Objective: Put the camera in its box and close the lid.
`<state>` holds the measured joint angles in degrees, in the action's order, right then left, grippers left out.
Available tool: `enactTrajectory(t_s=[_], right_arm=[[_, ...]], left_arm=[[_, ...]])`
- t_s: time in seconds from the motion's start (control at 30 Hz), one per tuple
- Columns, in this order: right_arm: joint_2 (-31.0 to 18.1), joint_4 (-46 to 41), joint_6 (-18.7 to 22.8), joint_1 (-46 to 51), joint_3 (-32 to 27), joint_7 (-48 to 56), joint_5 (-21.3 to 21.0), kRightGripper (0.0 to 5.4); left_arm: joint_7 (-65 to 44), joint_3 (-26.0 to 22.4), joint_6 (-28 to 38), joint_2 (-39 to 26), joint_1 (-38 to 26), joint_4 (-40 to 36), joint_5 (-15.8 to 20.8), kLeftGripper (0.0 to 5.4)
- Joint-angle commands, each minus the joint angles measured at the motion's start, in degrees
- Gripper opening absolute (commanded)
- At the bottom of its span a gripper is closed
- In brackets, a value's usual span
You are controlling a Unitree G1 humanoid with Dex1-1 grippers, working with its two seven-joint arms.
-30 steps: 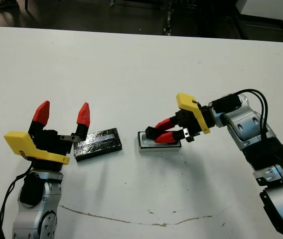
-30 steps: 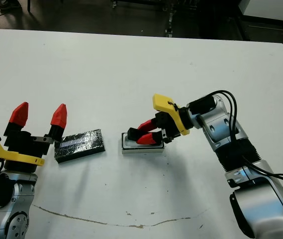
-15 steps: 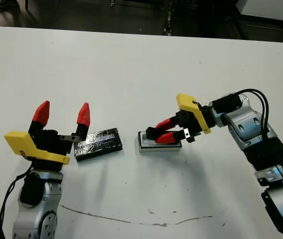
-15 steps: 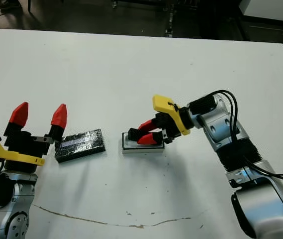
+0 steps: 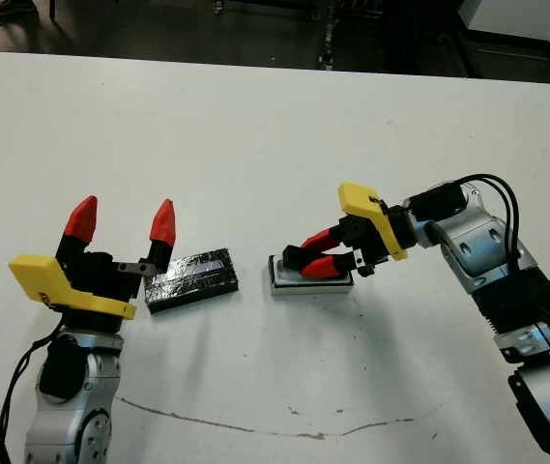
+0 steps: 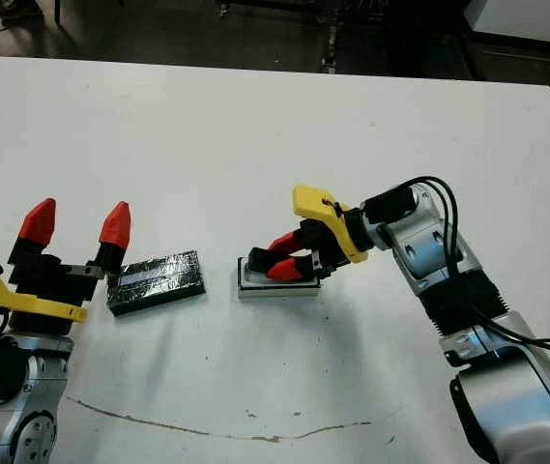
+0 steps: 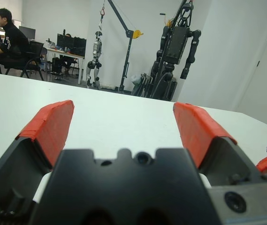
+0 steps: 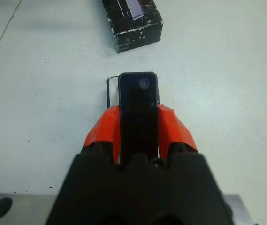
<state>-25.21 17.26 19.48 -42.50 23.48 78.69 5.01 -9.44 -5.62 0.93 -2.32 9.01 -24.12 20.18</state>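
Note:
My right gripper (image 5: 310,261) is shut on the camera (image 8: 138,110), a thin matte black oblong held lengthwise between the red fingers (image 8: 175,133). It is held low over the box (image 5: 276,281), a shallow white tray of which only a rim edge (image 8: 108,89) peeks out beside the camera. Whether the camera touches the tray I cannot tell. The lid (image 5: 193,280), a glossy wrinkled black slab with a pale stripe, lies flat to the left of the box and also shows beyond it as the lid (image 8: 132,18). My left gripper (image 5: 122,220) stands open just left of the lid, holding nothing.
A thin brown line (image 5: 255,428) runs across the white table (image 5: 255,135) near its front edge. In the left wrist view a person (image 7: 4,40) sits far beyond the table, among stands and another robot (image 7: 175,42).
My right gripper with the camera has edged slightly left over the box. The left arm and the lid have not moved.

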Motion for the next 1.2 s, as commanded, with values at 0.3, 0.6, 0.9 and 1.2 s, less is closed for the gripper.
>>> enactTrajectory(t_s=[0.3,0.6,0.9,1.2], right_arm=[[-2.87,0.97,2.14,0.57,-0.27,-0.63,-1.4,1.66],[-2.85,2.46,5.12,-0.51,-0.02,1.92,0.03,2.24],[-3.09,3.07,-0.04,-0.47,-0.11,3.0,-0.13,3.61],[-3.33,3.37,-2.43,-0.33,-0.2,3.32,-0.26,4.89]], left_arm=[[-0.42,0.18,-0.47,-0.27,0.8,-0.33,0.39,5.4],[-0.54,0.23,-0.58,-0.18,0.85,-0.43,0.66,5.4],[-0.45,0.23,-0.44,-0.19,0.83,-0.24,0.5,5.4],[-0.38,0.22,-0.89,-0.34,0.89,-0.53,0.65,5.4]])
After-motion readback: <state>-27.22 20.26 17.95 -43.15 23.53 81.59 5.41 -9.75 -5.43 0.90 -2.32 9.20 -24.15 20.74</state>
